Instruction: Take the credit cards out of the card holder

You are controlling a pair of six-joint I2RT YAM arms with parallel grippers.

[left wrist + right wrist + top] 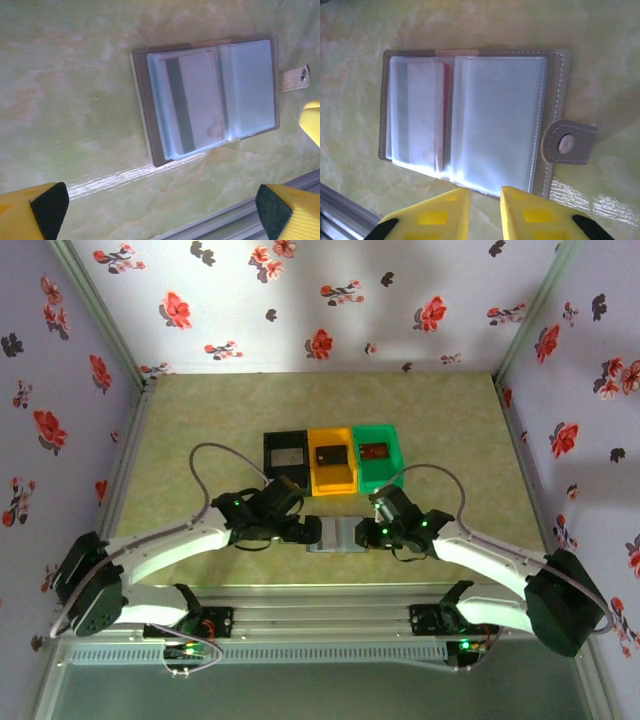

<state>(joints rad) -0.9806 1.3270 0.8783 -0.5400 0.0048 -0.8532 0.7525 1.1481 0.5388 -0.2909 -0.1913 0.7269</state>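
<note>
No text, label, brand, number or sign can be read anywhere. The card [195, 100] in the card holder [142, 95] shows a dark stripe through its cloudy plastic sleeve, and any print on it is blurred. From the right wrist the same card [422, 112] is a pale blur. The cards lying in the black bin [268, 455], the orange bin [313, 478] and the green bin [396, 468] are too small for any lettering to be made out.
</note>
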